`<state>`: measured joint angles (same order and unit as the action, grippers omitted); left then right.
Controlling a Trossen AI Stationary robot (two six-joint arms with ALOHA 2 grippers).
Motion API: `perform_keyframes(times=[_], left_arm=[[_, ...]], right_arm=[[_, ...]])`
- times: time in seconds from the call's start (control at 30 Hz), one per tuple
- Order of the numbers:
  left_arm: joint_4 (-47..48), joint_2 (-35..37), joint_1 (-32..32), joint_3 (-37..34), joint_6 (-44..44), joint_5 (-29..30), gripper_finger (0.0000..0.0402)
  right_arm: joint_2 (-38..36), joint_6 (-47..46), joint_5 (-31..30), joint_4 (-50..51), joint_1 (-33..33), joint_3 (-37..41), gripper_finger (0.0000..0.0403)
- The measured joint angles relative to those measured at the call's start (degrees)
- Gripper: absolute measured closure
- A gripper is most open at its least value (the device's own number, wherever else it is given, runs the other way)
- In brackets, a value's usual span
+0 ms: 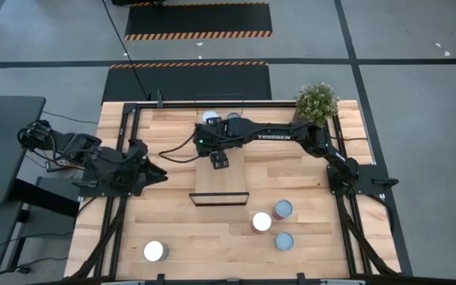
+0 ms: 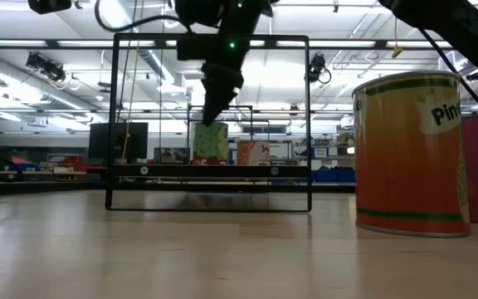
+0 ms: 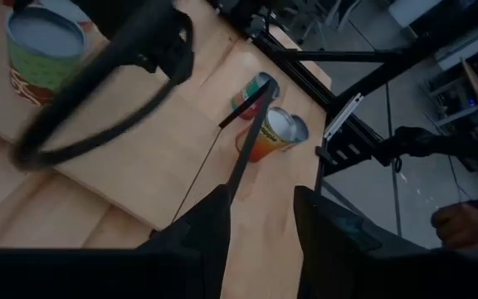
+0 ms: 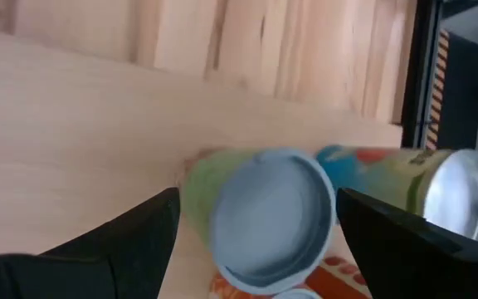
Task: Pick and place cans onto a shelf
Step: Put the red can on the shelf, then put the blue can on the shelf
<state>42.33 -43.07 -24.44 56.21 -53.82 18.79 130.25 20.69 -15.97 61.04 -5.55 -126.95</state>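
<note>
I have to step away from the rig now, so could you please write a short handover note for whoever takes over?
Right gripper: open, over the shelf, its fingers either side of a green can with a pale blue lid; grip not closed.
Left gripper: waiting at the table's left side, holding nothing.
On the shelf: a few cans at its far end, including a silver-topped one; exact count unclear.
On the table: three cans near the right front, and one at the left front.
Left: shelve those four.
</note>
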Motion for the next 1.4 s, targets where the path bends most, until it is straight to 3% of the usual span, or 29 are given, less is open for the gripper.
perform_keyframes(times=[0.47, 0.77, 1.1, 1.4], left_arm=[[0.0, 0.0, -0.2, 0.0, 0.0, 3.0, 0.0260], [0.3, 0.0, -0.2, 0.0, 0.0, 4.0, 0.0260], [4.0, 0.0, -0.2, 0.0, 0.0, 4.1, 0.0260], [6.4, 0.0, -0.2, 0.0, 0.4, 5.3, 0.0260]], right_arm=[[0.0, 0.1, -6.6, -5.3, -3.0, 4.2, 0.0072], [-2.6, -0.3, -6.2, -4.8, -2.7, 4.2, 0.0072], [-13.6, -11.4, 2.0, -1.1, -3.1, 4.1, 0.0072], [-20.3, -21.9, 15.2, 6.9, -1.4, 4.1, 0.0072]])
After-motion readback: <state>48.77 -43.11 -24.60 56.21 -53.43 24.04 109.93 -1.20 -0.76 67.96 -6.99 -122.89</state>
